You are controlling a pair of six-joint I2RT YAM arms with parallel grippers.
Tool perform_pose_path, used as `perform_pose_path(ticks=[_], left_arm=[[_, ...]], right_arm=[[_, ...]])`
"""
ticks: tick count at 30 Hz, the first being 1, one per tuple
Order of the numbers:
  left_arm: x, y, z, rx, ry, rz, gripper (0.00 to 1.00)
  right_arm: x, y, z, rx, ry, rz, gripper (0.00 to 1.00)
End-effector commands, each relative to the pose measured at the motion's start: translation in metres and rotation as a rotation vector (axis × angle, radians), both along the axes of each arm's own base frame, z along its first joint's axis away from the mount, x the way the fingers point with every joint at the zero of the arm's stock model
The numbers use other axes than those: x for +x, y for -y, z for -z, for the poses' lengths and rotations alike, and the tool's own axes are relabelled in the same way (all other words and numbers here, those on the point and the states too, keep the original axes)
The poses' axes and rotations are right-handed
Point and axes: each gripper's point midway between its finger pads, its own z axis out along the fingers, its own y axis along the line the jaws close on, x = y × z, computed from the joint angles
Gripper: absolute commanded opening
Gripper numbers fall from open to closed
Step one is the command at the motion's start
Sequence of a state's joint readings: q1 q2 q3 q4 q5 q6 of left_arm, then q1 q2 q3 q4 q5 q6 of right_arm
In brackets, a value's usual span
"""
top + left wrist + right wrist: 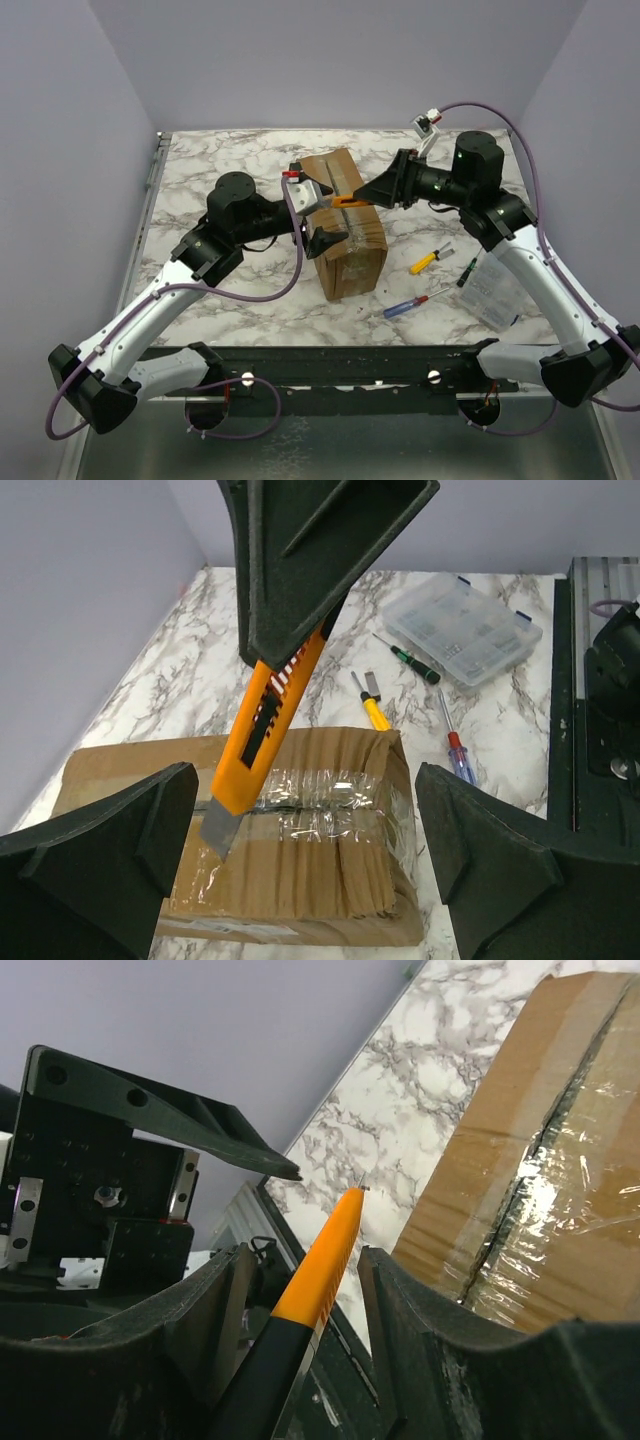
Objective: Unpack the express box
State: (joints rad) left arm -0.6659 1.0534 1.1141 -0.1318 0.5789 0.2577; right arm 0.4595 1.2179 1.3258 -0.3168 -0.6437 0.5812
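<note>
Express box (352, 255) centre of top view, on marble worktop (220, 165). Right hand (368, 191) pinching orange knife (265, 730), blade in air above box. Left hand (325, 215) spread above box, contact unclear. Judgement: cardboard stiff, likely light, may skid; tape slick. Clamp bare side walls, clear of seam.

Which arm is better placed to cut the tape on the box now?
Right. The right tool holds the orange knife, blade in the air above the box. The left tool is open, without a knife.
</note>
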Motion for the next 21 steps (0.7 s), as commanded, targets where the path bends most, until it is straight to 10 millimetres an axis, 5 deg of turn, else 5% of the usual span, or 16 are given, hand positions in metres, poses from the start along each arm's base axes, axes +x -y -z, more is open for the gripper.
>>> perform_pose_path(ticks=[1,10,16,21], left_arm=[[0.002,0.014,0.016,0.022,0.020,0.062,0.99],[0.029,-0.003,0.050,0.057,0.022,-0.125,0.95],[0.031,-0.012,0.044,0.019,0.061,-0.190,0.66],[0.032,-0.011,0.041,-0.002,0.048,-0.197,0.57]], right_arm=[[-0.012,-0.012,0.009,-0.012,-0.027,-0.092,0.01],[-0.021,-0.033,0.011,-0.013,-0.054,-0.165,0.01],[-0.025,-0.038,0.012,-0.020,-0.057,-0.184,0.01],[-0.031,-0.041,0.005,-0.008,-0.041,-0.211,0.01]])
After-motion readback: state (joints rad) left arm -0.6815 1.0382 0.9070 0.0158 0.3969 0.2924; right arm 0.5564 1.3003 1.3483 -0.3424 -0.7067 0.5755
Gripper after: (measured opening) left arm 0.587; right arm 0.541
